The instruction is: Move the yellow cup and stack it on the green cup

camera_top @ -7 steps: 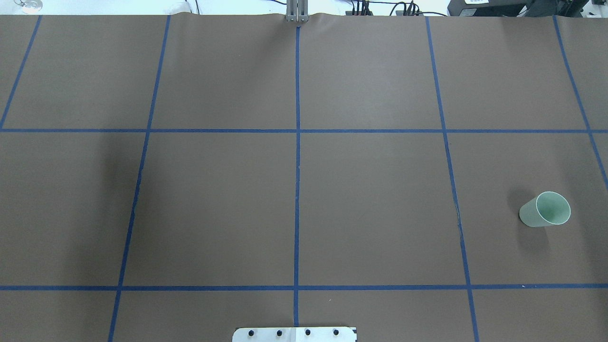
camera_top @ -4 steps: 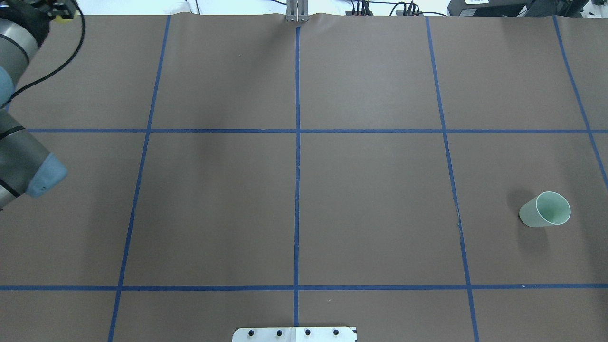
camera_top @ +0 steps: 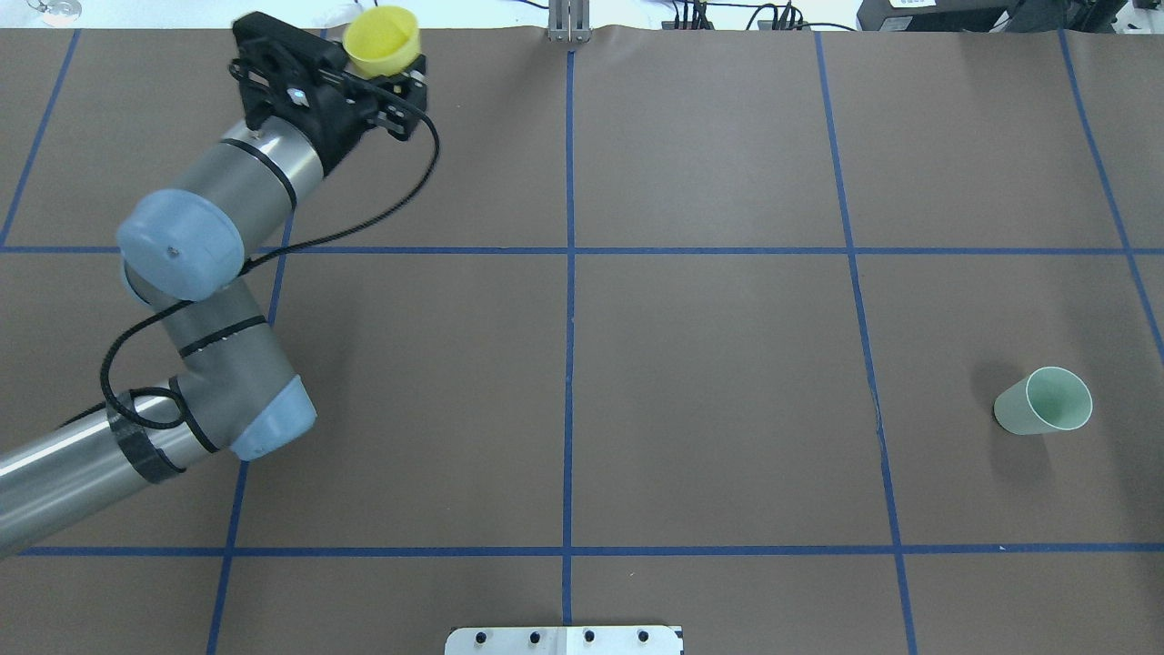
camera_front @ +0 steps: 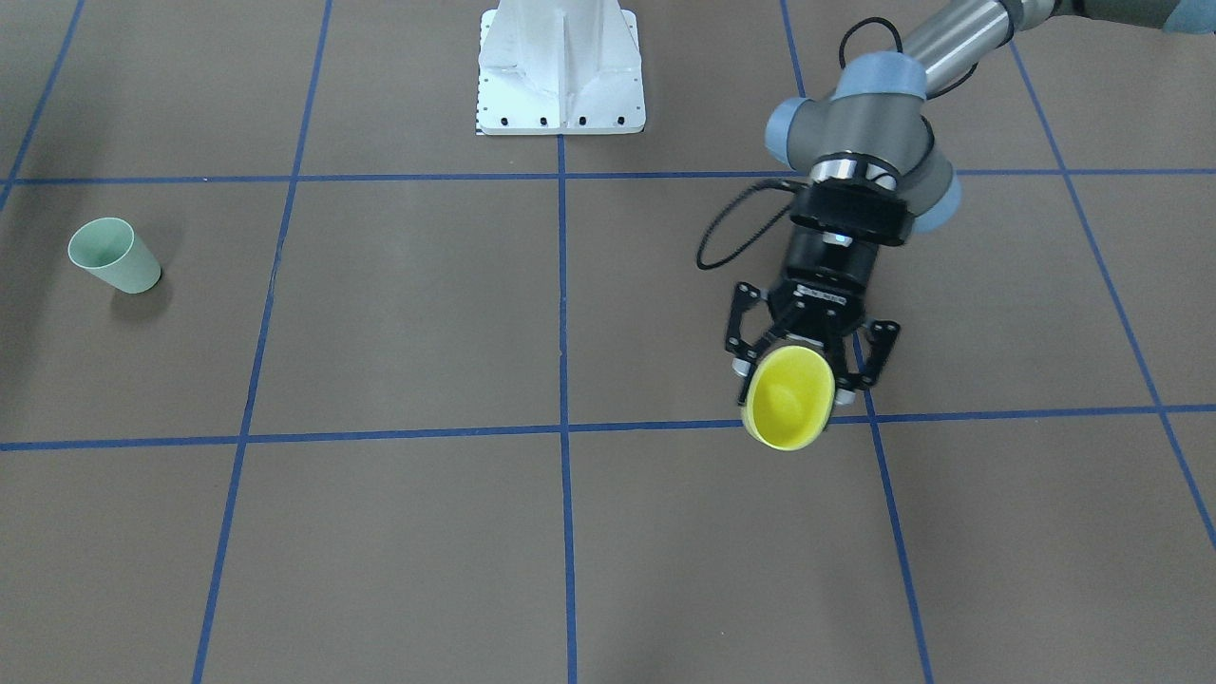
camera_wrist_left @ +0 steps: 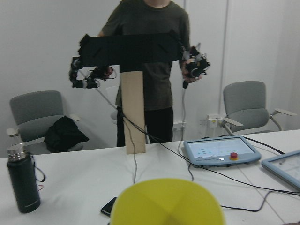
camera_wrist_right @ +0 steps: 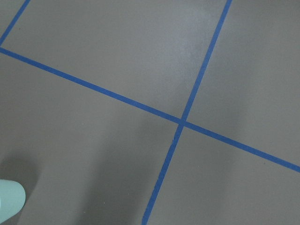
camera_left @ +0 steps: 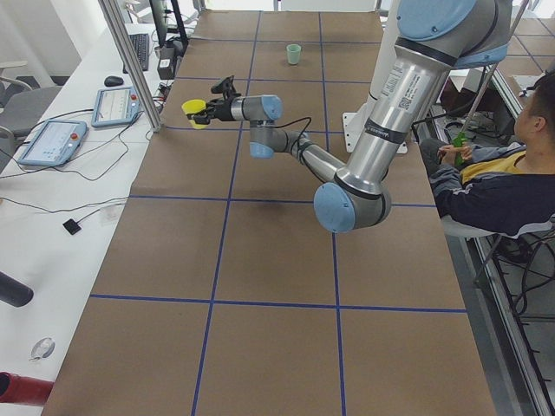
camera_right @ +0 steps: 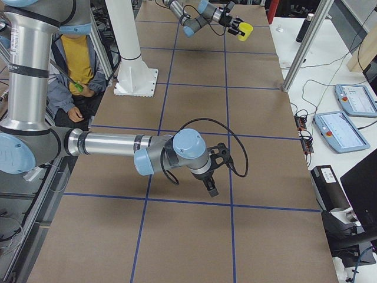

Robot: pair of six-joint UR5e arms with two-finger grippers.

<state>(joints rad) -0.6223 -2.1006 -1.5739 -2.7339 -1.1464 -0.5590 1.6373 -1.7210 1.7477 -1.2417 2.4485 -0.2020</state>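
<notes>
Arm [camera_top: 218, 182] just swept in: left pincer [camera_front: 796, 380] clamping small bright-yellow plastic tumbler [camera_top: 382, 38] (airborne), pale mint-green plastic tumbler [camera_top: 1046, 402] well apart; transfer underway.

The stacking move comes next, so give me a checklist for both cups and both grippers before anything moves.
1. Yellow cup clamped in the left gripper, off the table: ok.
2. Yellow cup mouth up: not ok; it is tipped on its side.
3. Green cup upright, nothing inside: ok.
4. Yellow cup above the green cup: not ok; they are at opposite ends of the table.
5. Right gripper open to receive: ok.
</notes>
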